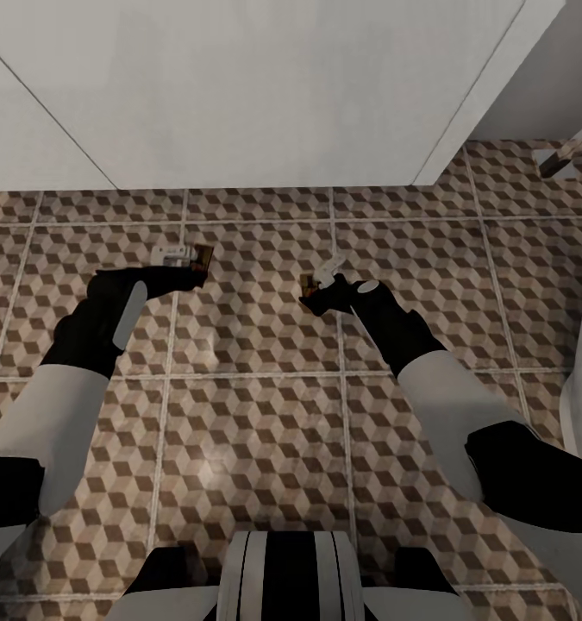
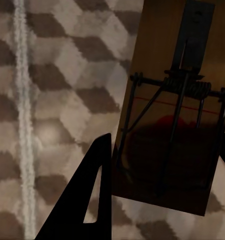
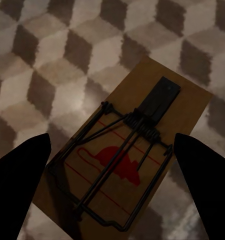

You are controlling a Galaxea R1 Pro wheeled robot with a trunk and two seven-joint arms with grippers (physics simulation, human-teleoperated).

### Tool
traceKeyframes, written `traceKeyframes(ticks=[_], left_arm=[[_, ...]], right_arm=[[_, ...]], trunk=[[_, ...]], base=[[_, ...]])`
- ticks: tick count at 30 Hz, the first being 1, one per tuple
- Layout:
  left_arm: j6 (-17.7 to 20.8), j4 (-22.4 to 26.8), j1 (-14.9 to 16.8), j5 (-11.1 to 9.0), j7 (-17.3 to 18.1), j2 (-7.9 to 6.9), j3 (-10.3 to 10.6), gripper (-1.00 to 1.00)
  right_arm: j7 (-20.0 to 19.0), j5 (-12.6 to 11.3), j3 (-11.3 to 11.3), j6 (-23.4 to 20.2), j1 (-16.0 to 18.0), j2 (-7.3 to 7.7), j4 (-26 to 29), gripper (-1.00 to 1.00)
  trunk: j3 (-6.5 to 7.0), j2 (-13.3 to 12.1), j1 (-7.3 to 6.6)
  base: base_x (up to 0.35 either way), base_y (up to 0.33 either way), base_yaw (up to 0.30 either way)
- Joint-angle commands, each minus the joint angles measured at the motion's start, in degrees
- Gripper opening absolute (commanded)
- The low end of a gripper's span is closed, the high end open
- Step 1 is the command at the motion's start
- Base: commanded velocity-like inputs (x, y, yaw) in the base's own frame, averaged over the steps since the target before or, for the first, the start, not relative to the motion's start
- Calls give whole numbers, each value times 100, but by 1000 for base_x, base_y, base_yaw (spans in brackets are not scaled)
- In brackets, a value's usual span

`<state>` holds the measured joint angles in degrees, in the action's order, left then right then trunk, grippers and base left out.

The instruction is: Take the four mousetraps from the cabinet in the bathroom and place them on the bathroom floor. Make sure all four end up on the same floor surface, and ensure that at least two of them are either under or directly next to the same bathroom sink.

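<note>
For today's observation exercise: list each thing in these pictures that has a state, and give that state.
left gripper: shut on a mousetrap
left mousetrap: held above the floor tiles
right gripper: fingers spread either side of a mousetrap
right mousetrap: face up between the fingers; resting or held, cannot tell
bathroom floor: patterned tiles, intact

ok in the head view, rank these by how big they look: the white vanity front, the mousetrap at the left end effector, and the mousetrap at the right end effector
1. White vanity front, by far the largest.
2 and 3. The mousetrap at the left end effector and the one at the right end effector: both tiny and partly hidden, so I won't rank them.
</note>
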<state>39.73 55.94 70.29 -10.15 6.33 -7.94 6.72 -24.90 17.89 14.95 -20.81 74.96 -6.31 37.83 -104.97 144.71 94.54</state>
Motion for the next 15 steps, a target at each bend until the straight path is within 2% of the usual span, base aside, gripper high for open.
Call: traceKeyframes(ticks=[1,15], left_arm=[[25,-30,2,-31,-27,-6,14,-100],[-12,-541,2,-30,-11,-6,14,-100]], right_arm=[[-33,59,-6,-22,1,-1,8,-100],[2,49,-26,-28,1,-43,-4,-100]], trunk=[[-3,1,-1],[-3,1,-1]], base=[[0,0,0],[0,0,0]])
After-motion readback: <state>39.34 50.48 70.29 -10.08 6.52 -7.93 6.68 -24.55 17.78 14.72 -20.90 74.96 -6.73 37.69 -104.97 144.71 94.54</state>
